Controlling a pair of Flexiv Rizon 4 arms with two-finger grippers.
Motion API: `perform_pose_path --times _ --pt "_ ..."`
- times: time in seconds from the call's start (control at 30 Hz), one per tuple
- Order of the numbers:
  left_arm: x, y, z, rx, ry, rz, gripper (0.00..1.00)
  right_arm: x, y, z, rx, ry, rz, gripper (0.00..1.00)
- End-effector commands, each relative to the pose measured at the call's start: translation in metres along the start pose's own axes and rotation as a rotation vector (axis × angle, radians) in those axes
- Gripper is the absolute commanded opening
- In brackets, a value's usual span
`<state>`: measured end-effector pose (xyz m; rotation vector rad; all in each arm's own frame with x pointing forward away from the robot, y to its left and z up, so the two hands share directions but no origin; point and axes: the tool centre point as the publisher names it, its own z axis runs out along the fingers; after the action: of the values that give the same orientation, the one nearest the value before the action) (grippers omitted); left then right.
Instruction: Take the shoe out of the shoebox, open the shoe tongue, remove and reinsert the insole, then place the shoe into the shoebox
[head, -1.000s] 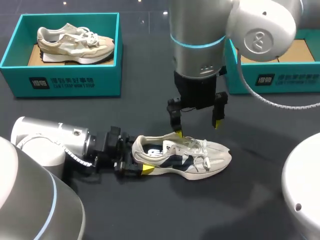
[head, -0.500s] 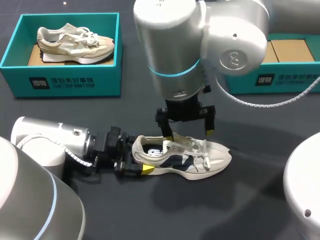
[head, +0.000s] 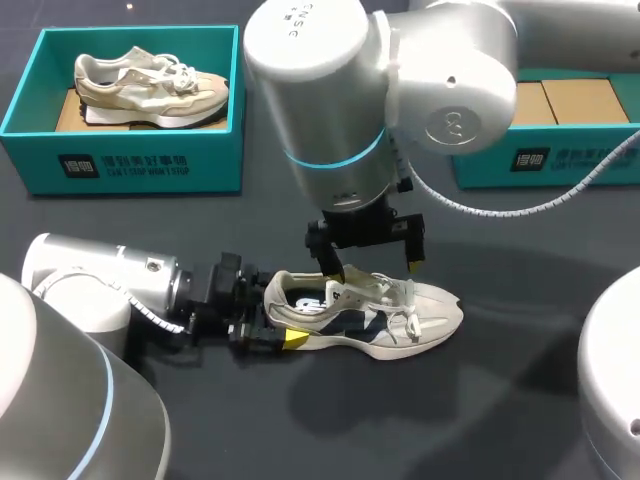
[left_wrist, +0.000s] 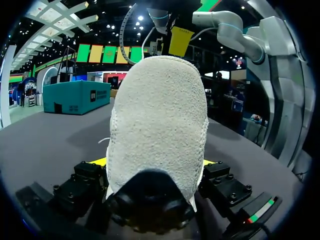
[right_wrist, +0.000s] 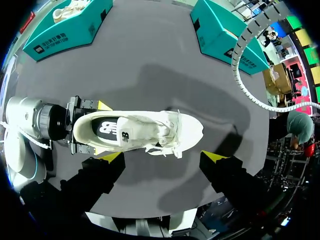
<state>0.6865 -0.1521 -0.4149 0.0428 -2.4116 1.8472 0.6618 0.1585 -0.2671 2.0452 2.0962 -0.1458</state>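
A white and navy shoe (head: 365, 310) stands on its sole on the dark table, toe to the right. My left gripper (head: 276, 318) comes in low from the left, and its yellow-tipped fingers press both sides of the heel (left_wrist: 157, 125), so it is shut on the shoe. My right gripper (head: 372, 267) hangs over the shoe's opening and laces, open, with one fingertip (head: 333, 272) at the collar and the other (head: 412, 262) behind the laces. In the right wrist view the shoe (right_wrist: 140, 132) lies just ahead of its spread fingers (right_wrist: 215, 157), with nothing held between them.
A teal shoebox (head: 120, 160) at the back left holds a beige shoe (head: 150, 88). A second teal shoebox (head: 545, 160) stands at the back right with cardboard inside. The right arm's bulky body looms over the table's middle.
My right arm has swung leftwards, and its gripper has shifted a little left and down toward the shoe's collar. The left gripper and the shoe have stayed put.
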Motion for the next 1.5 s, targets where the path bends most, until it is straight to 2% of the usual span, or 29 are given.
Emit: perform_pose_path --times 0.03,0.1,0.63,1.0,1.5 --pt "0.000 0.000 0.000 -0.002 -0.002 0.000 0.00 0.030 0.007 0.014 0.003 -0.052 0.009 1.00" --pt "0.000 0.000 0.000 -0.002 -0.002 0.000 0.00 0.034 0.009 0.017 0.013 -0.091 0.036 1.00" --pt "0.000 0.000 0.000 -0.002 -0.002 0.000 0.00 0.058 0.009 0.040 0.001 -0.107 0.026 1.00" --pt "0.000 0.000 0.000 -0.002 -0.002 0.000 0.00 0.064 0.008 0.056 -0.007 -0.148 0.041 1.00" --pt "0.000 0.000 0.000 -0.002 -0.002 0.000 0.00 0.059 0.004 0.067 -0.030 -0.199 0.055 1.00"
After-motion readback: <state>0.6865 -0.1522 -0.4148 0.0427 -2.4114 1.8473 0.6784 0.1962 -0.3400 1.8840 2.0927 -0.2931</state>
